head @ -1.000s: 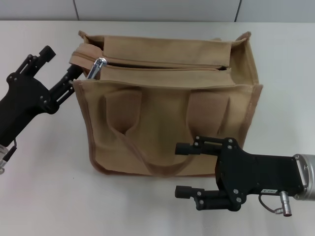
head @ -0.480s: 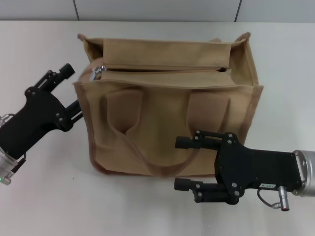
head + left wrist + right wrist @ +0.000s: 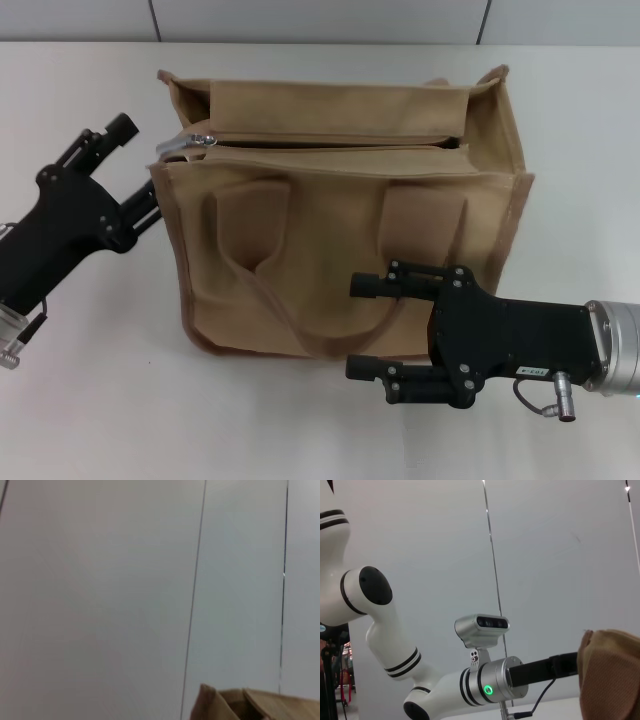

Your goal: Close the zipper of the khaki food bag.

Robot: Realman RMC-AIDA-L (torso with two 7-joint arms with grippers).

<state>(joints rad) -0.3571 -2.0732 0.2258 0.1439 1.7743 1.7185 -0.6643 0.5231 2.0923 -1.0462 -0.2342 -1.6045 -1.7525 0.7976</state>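
Note:
The khaki food bag (image 3: 350, 250) stands upright mid-table, handles flat against its near side. Its zipper (image 3: 330, 141) runs across the top panel as a thin line. The silver pull tab (image 3: 186, 145) lies flat at the bag's left end. My left gripper (image 3: 142, 162) is open just left of that end, close to the pull tab but not holding it. My right gripper (image 3: 362, 327) is open and empty in front of the bag's lower right part. A bag corner (image 3: 235, 705) shows in the left wrist view, and a bag edge (image 3: 612, 675) in the right wrist view.
The bag stands on a white table (image 3: 90, 400) that extends to both sides and in front. A grey panelled wall (image 3: 320, 18) runs behind it. The right wrist view shows my left arm (image 3: 470, 690) beyond the bag.
The pull tab, upright beside my left gripper a second ago, now lies flat. The left gripper dipped slightly and shifted a little beside the bag's end. The right gripper drifted slightly left.

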